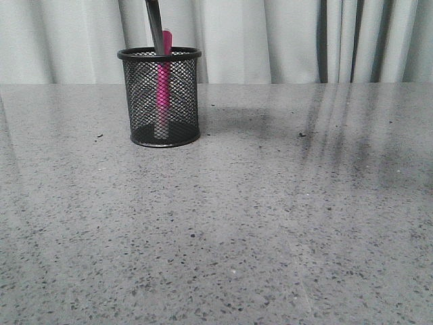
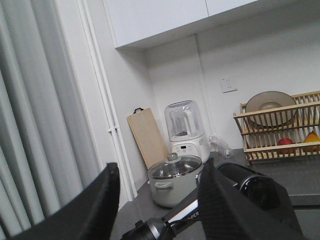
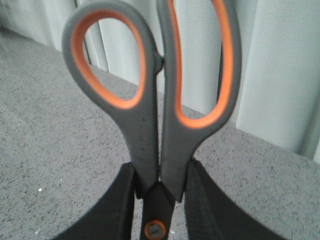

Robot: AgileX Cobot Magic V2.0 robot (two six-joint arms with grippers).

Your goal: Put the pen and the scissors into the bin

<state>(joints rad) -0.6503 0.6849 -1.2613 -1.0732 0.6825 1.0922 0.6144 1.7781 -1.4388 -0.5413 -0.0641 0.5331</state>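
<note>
I see the bin [image 1: 160,96] on the table [image 1: 270,217], far left of centre, in front of the curtain [image 1: 284,37]. The pen [image 1: 163,88] stands upright inside it. The scissors [image 1: 156,27] blades dip into the bin just left of the pen, touching or nearly.

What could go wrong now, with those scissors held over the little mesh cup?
The scissors are held only near the pivot by the right gripper, so they might tilt or slip as they go down.

The pen already stands in the bin right beside the blades, which could jam against it or push it askew.

The bin looks light and stands free on the table. A blade catching its rim could tip it.
</note>
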